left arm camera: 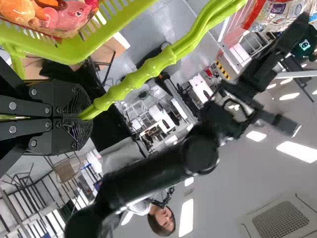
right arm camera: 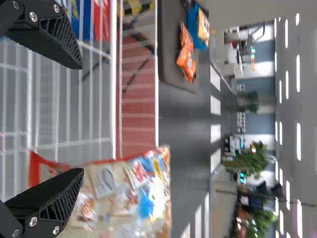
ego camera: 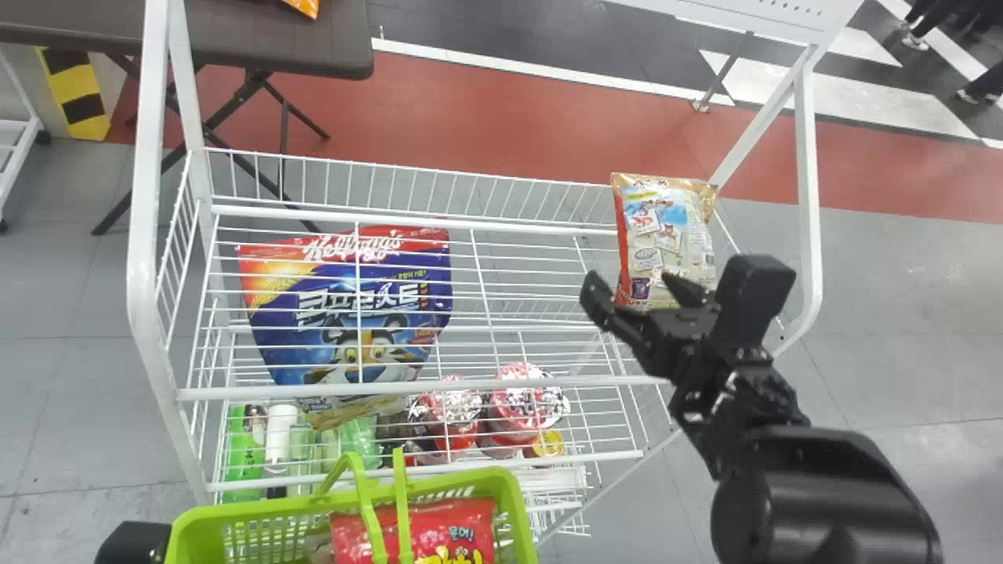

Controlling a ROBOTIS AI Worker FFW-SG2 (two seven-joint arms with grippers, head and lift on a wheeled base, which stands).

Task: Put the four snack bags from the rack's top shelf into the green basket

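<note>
Currently I'm grasping the handles [ego camera: 367, 501] of the green basket [ego camera: 513, 509] with my left end effector [ego camera: 133, 543], and a red bag [ego camera: 462, 525] is lying inside. Farther out, my right end effector [ego camera: 636, 291] is hovering released near the snack bag [ego camera: 666, 227], which is standing at the top shelf's right end. Beyond, an orange bag [ego camera: 304, 6] is resting on a dark worktop [ego camera: 274, 39]

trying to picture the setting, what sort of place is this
Likely an exhibition or demo hall set up like a shop: a wire rack with snacks, a green basket, and a wide floor with white markings.
</note>
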